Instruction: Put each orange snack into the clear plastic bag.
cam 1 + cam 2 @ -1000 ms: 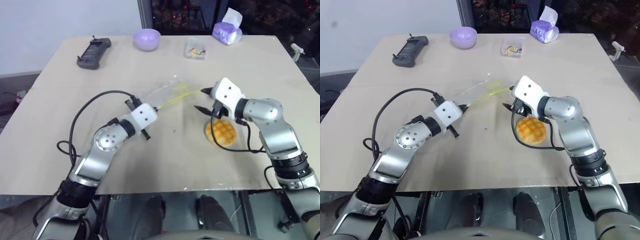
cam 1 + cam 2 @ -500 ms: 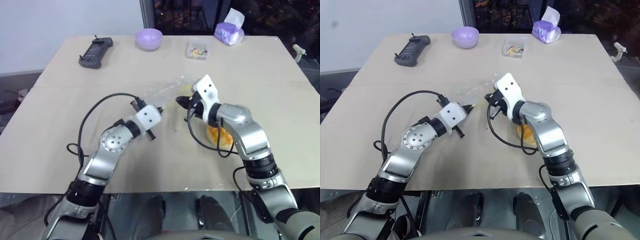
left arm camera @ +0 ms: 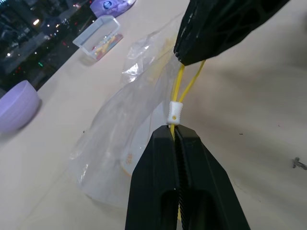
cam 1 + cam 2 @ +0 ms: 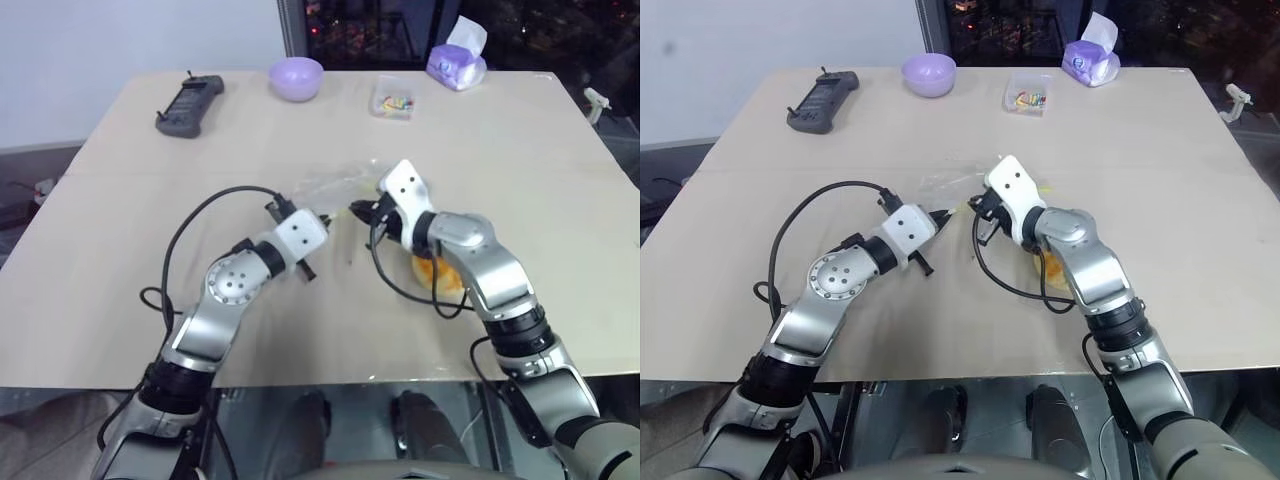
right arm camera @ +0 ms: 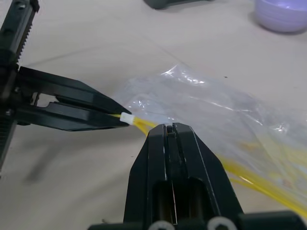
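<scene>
The left hand pinches the clear plastic bag [image 3: 120, 139] by its yellow seal strip, clamped beside the white slider, right hand [image 5: 169, 128] shut empty just past it, apparently to part the mouth. The orange snack [image 4: 437, 271] waits on the desk [image 4: 120, 250], half hidden under the right forearm.

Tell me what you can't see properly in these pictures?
- Bun: in both eye views the right arm covers most of it, so its top can't be seen.
- Bag: whether its mouth is open can't be told; in the wrist views the left gripper, with jaws shut on the yellow strip, and right gripper, with jaws shut empty, cover that spot.
- Clear box: the colourful bits inside are too small to tell what they are.
</scene>
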Robot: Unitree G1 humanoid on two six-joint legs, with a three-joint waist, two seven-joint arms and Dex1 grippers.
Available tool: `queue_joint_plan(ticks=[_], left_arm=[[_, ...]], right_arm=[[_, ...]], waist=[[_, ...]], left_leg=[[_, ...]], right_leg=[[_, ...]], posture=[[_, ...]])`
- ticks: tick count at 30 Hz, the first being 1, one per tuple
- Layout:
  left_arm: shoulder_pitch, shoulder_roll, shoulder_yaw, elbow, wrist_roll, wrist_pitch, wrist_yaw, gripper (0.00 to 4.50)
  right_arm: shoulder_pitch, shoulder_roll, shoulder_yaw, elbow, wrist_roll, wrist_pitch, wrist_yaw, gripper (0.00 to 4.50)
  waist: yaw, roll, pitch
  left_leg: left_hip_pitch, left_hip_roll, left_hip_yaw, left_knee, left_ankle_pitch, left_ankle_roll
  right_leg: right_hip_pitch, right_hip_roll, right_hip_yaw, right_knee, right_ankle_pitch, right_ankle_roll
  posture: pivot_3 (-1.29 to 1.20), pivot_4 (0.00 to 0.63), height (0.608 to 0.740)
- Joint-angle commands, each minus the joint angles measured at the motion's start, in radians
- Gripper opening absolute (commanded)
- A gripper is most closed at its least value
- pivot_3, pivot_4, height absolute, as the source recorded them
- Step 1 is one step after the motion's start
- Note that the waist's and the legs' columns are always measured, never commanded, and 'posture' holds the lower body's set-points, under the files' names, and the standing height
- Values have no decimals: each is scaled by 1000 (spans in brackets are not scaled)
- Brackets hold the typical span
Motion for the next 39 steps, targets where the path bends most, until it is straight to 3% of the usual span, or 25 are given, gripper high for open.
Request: queue_joint_plan(ticks=[1, 17, 31, 35, 39], left_arm=[[-1, -2, 30, -50, 0, 5, 1, 0], [-4, 7, 29, -49, 2, -7, -16, 0], [8, 13, -1, -44, 4, -128, -82, 0], [25, 5, 4, -51, -10, -132, -99, 0], [16, -8, -2, -37, -23, -133, -124, 0]], right_arm=[[7, -9, 2, -40, 22, -50, 22, 62], [-11, 14, -27, 15, 38, -27, -22, 62], [-73, 111, -194, 126, 143, 226, -179, 62], [-83, 122, -215, 168, 130, 213, -230, 62], [-81, 79, -86, 208, -25, 13, -286, 62]], waist=[[0, 0, 0], [0, 0, 0], [0, 0, 0], [0, 0, 0], [-1, 0, 0]], left_leg=[[0, 0, 0, 0, 0, 0], [0, 0, 0, 0, 0, 0], [0, 0, 0, 0, 0, 0], [0, 0, 0, 0, 0, 0], [0, 0, 0, 0, 0, 0]], right_leg=[[0, 0, 0, 0, 0, 0], [0, 0, 0, 0, 0, 0], [0, 0, 0, 0, 0, 0], [0, 0, 0, 0, 0, 0], [0, 0, 0, 0, 0, 0]], posture=[[0, 150, 740], [0, 150, 740], [0, 150, 740], [0, 150, 740], [0, 150, 740]])
